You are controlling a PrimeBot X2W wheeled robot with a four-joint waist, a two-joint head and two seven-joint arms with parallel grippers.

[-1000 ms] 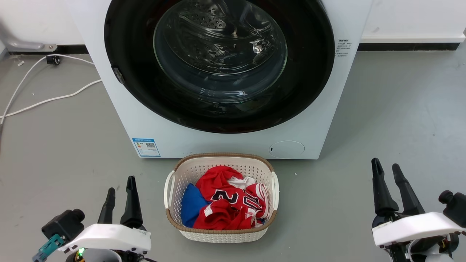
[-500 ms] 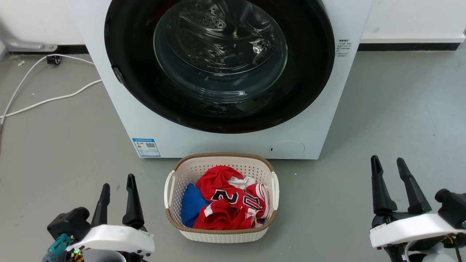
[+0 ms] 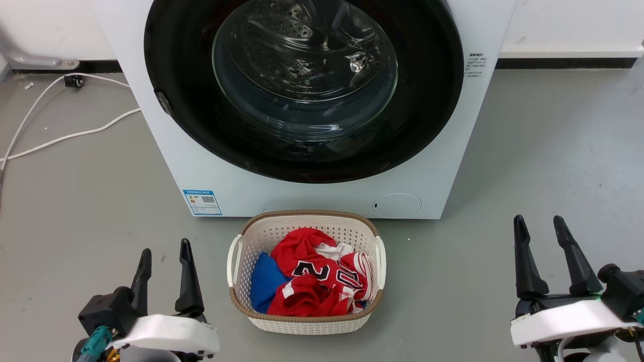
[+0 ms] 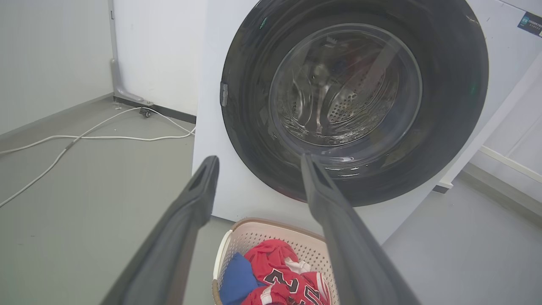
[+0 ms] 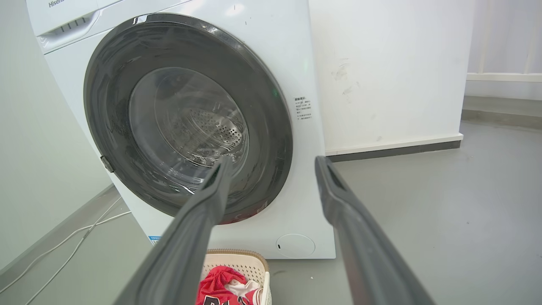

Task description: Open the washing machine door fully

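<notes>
A white cable [image 3: 60, 138] is seen snaking over the smooth grey floor at the far left. The left gripper [image 3: 165, 246] is held low, its two tapered matte-dark fingers spread moderately apart with nothing between them. On the white machine front a small blue label [image 3: 202, 202] with a QR code is stuck (its print is too small to be read). Just in front, a cream perforated plastic basket [image 3: 307, 215] with a brown woven-look rim is filled with a crumpled red jersey [image 3: 312, 281] marked "20" and a blue garment [image 3: 264, 286]. The washing machine door [image 3: 304, 85], a wide glossy black ring around a clear bulging glass bowl, is shut flush against the machine, ahead of and well apart from both grippers, between them sideways. A round flap [image 3: 397, 205] is set below it. The right gripper [image 3: 538, 219] is likewise spread wide and empty. In the right wrist view, lettering [image 5: 57, 3] beginning "Hise" is cut by the top edge.
</notes>
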